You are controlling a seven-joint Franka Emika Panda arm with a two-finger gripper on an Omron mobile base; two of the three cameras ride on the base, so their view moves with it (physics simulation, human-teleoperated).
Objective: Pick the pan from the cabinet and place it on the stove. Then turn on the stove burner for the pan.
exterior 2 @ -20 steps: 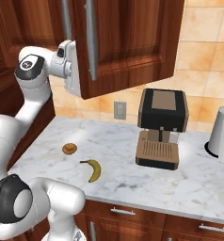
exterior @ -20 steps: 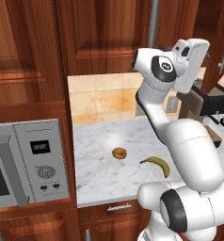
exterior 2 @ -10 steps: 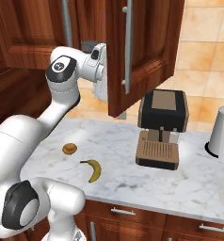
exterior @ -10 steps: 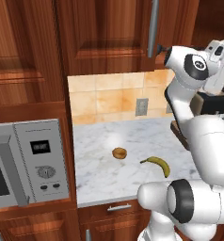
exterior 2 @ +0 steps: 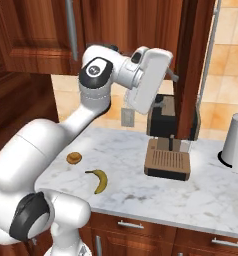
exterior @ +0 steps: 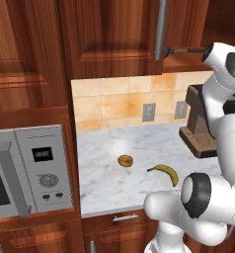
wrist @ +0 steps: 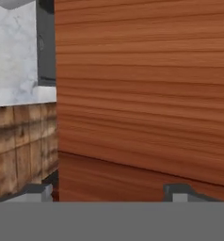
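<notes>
Beside cabinet: reddish-brown wood wall cabinet (exterior 2: 193,65), door swung out edge-on
Claw (wrist: 107,190): spread wide, empty, facing door panel
Pan: whereabouts unknown, presumably inside cabinet past door

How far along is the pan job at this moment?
Done: the cabinet door stands swung out, seen edge-on in the right base view above the coffee machine. In hand: the open gripper faces the door's wood panel up close and holds nothing. Left: taking out the pan, setting it on the stove, and turning on its burner.
</notes>
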